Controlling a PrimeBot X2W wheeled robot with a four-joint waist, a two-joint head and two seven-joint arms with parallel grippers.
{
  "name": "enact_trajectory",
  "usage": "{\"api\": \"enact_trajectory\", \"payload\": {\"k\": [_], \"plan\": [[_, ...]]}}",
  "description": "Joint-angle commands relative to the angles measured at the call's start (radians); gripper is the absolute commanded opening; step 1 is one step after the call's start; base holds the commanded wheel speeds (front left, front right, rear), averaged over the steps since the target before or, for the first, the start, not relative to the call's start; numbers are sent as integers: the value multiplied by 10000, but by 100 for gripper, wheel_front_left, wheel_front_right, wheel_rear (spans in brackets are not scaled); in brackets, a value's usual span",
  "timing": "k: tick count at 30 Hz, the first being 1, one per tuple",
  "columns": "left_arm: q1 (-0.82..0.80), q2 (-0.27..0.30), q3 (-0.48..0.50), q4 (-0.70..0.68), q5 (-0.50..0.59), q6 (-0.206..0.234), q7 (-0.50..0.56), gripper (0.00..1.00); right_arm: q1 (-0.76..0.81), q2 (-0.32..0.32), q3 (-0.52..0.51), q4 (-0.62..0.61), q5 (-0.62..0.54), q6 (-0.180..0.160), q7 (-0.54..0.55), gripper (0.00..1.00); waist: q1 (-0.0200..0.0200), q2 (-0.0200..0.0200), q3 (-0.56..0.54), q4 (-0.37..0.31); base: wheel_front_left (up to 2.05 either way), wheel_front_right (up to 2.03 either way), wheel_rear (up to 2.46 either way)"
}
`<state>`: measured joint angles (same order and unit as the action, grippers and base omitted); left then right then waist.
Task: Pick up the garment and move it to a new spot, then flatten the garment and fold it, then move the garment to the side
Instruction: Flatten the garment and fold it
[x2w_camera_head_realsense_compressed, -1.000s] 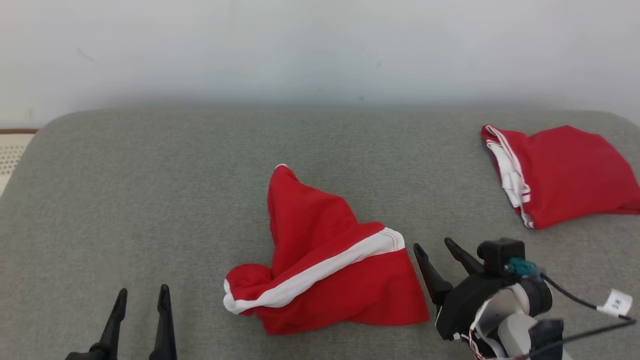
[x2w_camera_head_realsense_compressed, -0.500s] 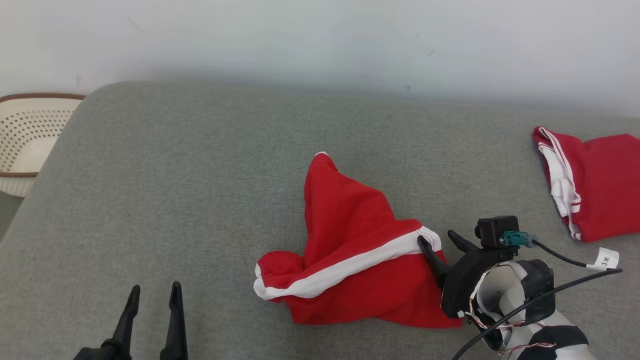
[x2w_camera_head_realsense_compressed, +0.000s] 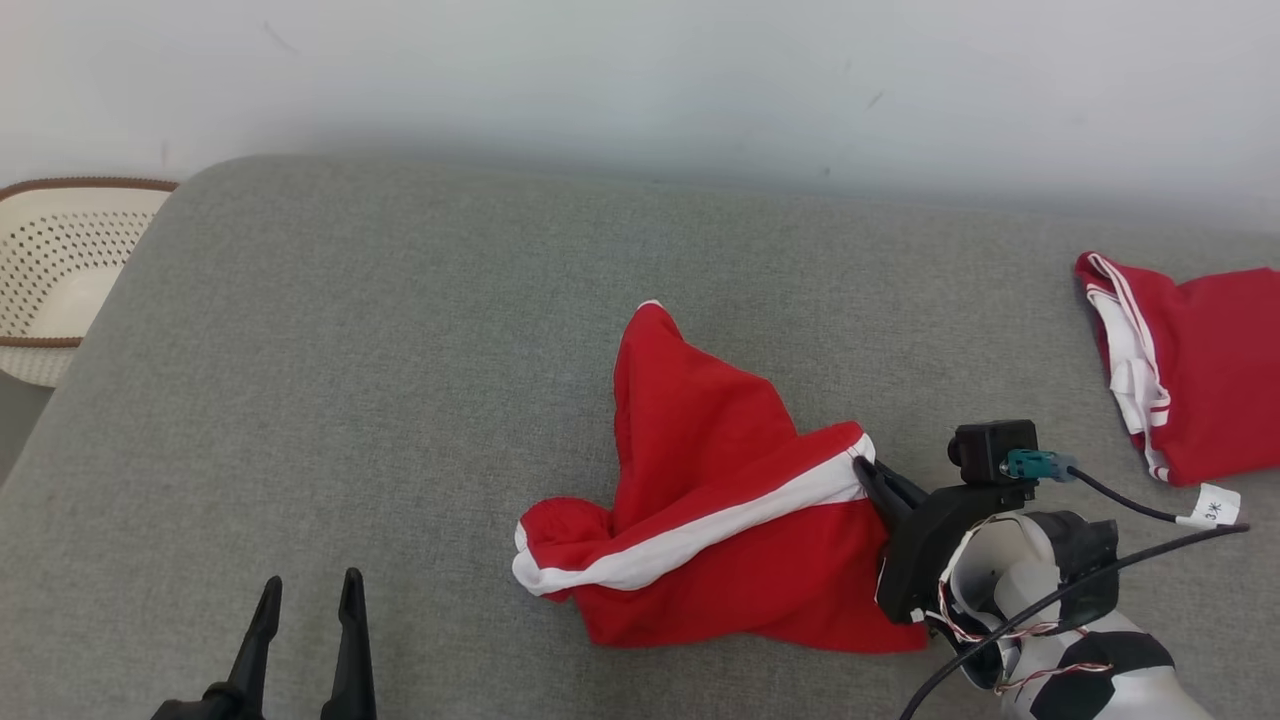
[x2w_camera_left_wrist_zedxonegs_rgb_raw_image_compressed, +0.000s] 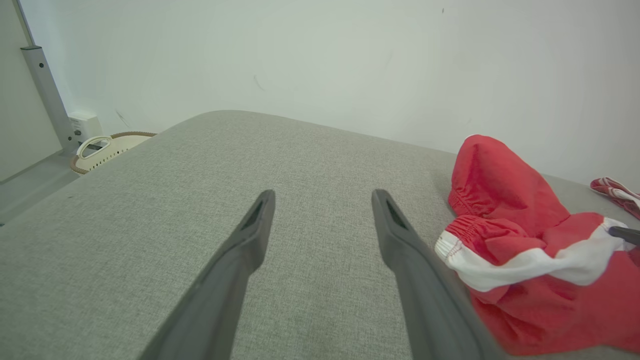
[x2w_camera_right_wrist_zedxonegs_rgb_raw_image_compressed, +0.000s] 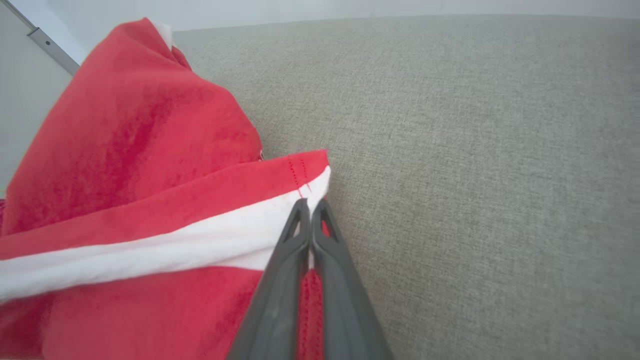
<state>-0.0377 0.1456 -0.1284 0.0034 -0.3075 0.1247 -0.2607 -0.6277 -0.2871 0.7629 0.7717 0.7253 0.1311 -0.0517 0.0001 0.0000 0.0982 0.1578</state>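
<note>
The garment (x2w_camera_head_realsense_compressed: 720, 500) is a crumpled pair of red shorts with a white stripe, lying in a heap on the grey cushion (x2w_camera_head_realsense_compressed: 400, 350). My right gripper (x2w_camera_head_realsense_compressed: 866, 468) is shut on the garment's right corner, where the white stripe ends; in the right wrist view its fingers (x2w_camera_right_wrist_zedxonegs_rgb_raw_image_compressed: 300, 240) pinch the cloth (x2w_camera_right_wrist_zedxonegs_rgb_raw_image_compressed: 150, 200) at that edge. At the lower left my left gripper (x2w_camera_head_realsense_compressed: 305, 592) stands open above bare cushion. In the left wrist view its fingers (x2w_camera_left_wrist_zedxonegs_rgb_raw_image_compressed: 255, 225) are spread wide, with the garment (x2w_camera_left_wrist_zedxonegs_rgb_raw_image_compressed: 520, 240) to their right.
A second red garment with white trim (x2w_camera_head_realsense_compressed: 1190, 370) lies folded at the cushion's right edge. A cream perforated basket (x2w_camera_head_realsense_compressed: 60, 270) stands off the cushion's far left corner. A pale wall runs behind. A cable with a white tag (x2w_camera_head_realsense_compressed: 1212, 508) trails from my right wrist.
My right gripper has moved in onto the garment's right corner and closed on it. The head camera has shifted, bringing the basket into view. The left gripper has stayed open.
</note>
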Motion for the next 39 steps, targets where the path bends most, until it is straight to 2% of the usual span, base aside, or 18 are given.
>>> {"api": "enact_trajectory", "payload": {"k": [1, 7, 13, 21, 26, 32, 39], "plan": [[155, -37, 85, 58, 102, -59, -44, 100, -97, -93, 117, -81, 119, -8, -149, 0, -1, 0, -106, -109, 0, 0, 0], [359, -131, 352, 85, 201, -160, -44, 100, -56, -363, 361, -751, 637, -8, -743, 0, -1, 0, -408, -467, 0, 0, 0], [537, -201, 568, 62, 269, -250, -44, 100, 459, -853, 599, -2159, 1080, -8, -1013, 0, -1, 0, -599, -855, 0, 0, 0], [816, -325, 810, 70, 310, -339, -44, 100, 1865, -1895, 724, -4686, 1478, -8, -687, 0, -1, 0, -696, -1401, 0, 0, 0], [873, -383, 938, 39, 343, -329, -44, 100, 2793, -2210, 670, -5629, 1555, -8, -311, 0, -1, 0, -713, -1655, 0, 0, 0], [882, -447, 1019, 93, 391, -418, -44, 100, 4195, -2146, 314, -6447, 1643, -8, 148, 0, -1, 0, -711, -1846, 0, 0, 0], [929, -520, 1118, 182, 453, -500, -44, 100, 5269, -1985, -75, -6600, 1239, -8, 842, 0, -1, 0, -731, -1970, 0, 0, 0]]}}
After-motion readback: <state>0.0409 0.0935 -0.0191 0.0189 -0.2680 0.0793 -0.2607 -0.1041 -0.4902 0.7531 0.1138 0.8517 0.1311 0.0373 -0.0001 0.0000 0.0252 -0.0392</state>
